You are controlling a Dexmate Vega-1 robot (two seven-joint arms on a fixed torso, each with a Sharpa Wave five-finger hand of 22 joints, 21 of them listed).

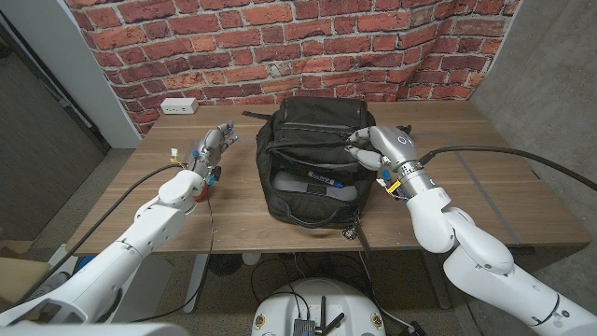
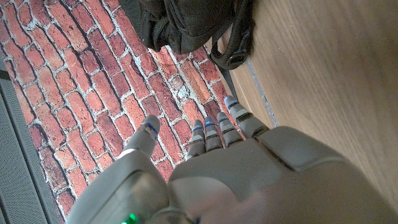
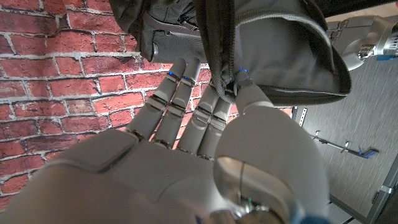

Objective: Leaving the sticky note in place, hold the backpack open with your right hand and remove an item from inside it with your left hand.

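I am working two arms at a wooden surface (image 1: 485, 177) in front of a brick wall. A black backpack (image 1: 317, 163) lies in the middle of it, its main zipper undone and its mouth facing me.

By my reading the task is about half begun: the holding part is under way, the removal has not started. My right robot hand (image 1: 375, 147) grips the upper edge of the opening, thumb and fingers (image 3: 186, 93) pinching the fabric flap in the right wrist view, so the mouth stays lifted. My left robot hand (image 1: 213, 147) is near the bag's left side but apart from it, above the surface, holding nothing, fingers (image 2: 214, 134) extended and only slightly spread. It has yet to reach in and take something out.

Inside the backpack I can see a blue marker pen and a pale grey shape beneath it; I cannot tell what the grey shape is. I cannot make out a sticky note.

A white power strip (image 1: 178, 105) sits at the far left corner.
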